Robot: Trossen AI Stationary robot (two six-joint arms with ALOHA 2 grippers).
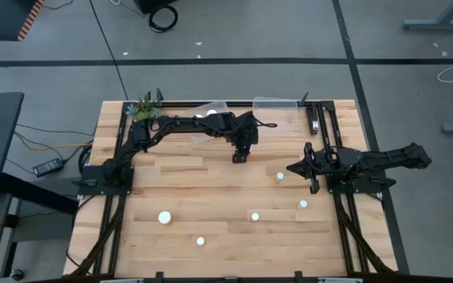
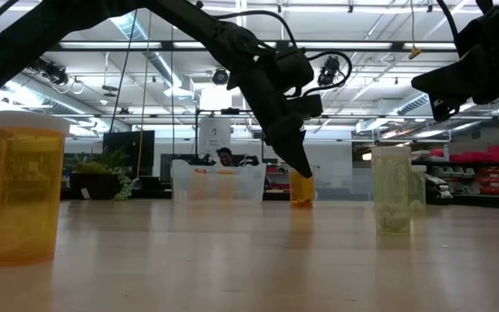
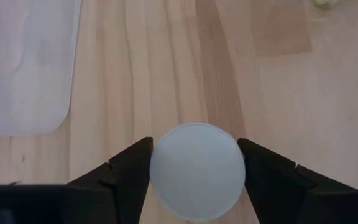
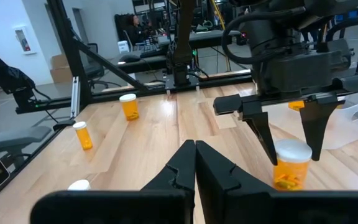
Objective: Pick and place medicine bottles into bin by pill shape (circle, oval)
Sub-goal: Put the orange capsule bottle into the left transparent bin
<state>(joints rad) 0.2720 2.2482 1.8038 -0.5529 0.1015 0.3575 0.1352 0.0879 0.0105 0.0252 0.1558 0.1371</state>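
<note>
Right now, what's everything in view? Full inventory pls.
medicine bottles: eight, six orange and two clear yellow-green, with white caps; five scattered on the table, one under the left gripper, two in the left tub
clear tubs: two, clear, along the table edge beside the plant
plant: one, green, table corner
table: one, light wood
people: at least two, in the room
left gripper: dark, at the bottle nearest the tubs
right gripper: dark, shut, empty, at the table's right side
</note>
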